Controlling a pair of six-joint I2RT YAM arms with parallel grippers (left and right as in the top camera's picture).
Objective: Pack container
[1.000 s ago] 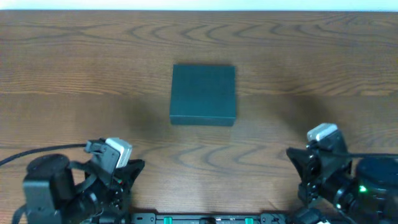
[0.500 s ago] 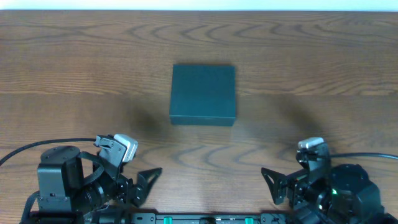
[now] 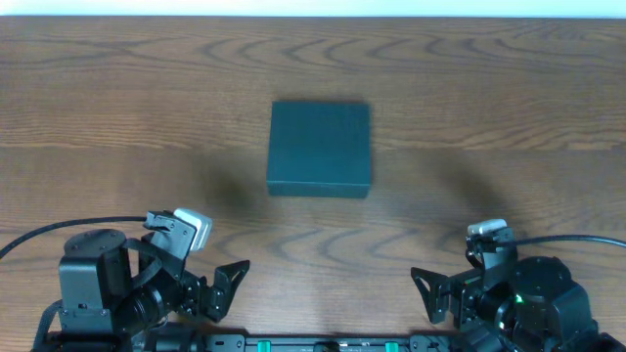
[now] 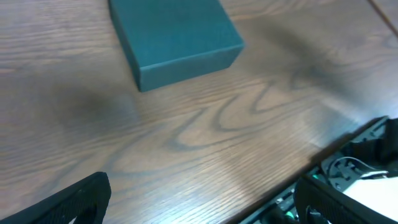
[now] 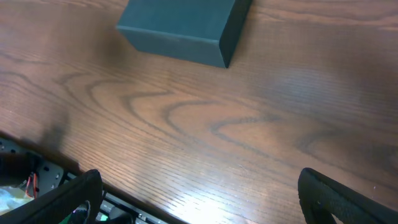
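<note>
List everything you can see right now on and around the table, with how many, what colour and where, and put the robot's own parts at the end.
dark green-black matte rectangular cardboard box: one, dark green, lid shut, lying flat at the middle of the table, nothing touching it
brown wood-grain table: one, brown, fills the view
black base rail: one, black with green lights, along the near edge
black cables: two, black, one trailing off each side by the arms
left gripper: one, black, near left corner, open, holding nothing
right gripper: one, black, near right corner, open, holding nothing
</note>
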